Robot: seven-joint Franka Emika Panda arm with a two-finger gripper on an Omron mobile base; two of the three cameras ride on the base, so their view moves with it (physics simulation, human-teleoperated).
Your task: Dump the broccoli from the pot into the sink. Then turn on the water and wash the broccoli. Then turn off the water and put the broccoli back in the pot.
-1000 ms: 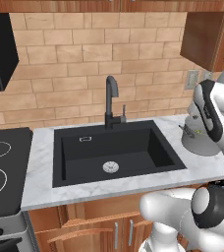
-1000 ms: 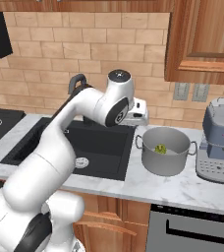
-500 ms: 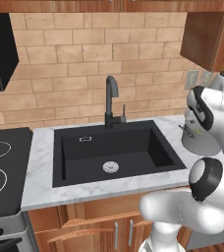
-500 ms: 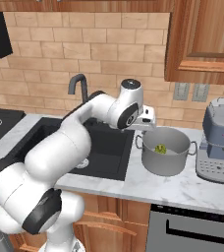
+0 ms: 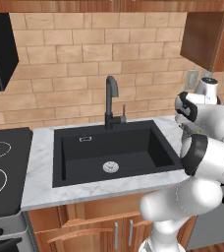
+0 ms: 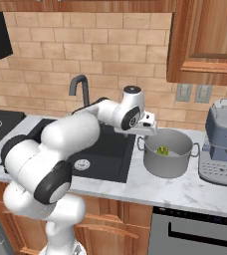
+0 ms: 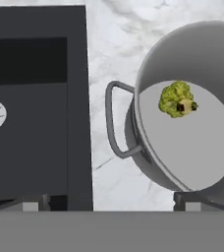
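Grey pot [image 7: 187, 133] with broccoli [image 7: 177, 99] sits below the gripper [image 6: 148, 127], jaws wide, empty; sink [image 7: 35, 108] beside it.

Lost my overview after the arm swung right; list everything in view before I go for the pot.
pot: one, grey, on the counter right of the sink, upright.
broccoli: one, yellow-green, on the pot's floor.
sink: one, black, set in the counter; silver drain.
faucet: one, dark grey, behind the sink, no water running.
counter: one, white marble.
stovetop: one, black, left of the sink.
coffee machine: one, grey, right of the pot.
gripper: one, white, over the pot's left handle, fingers open, holding nothing.
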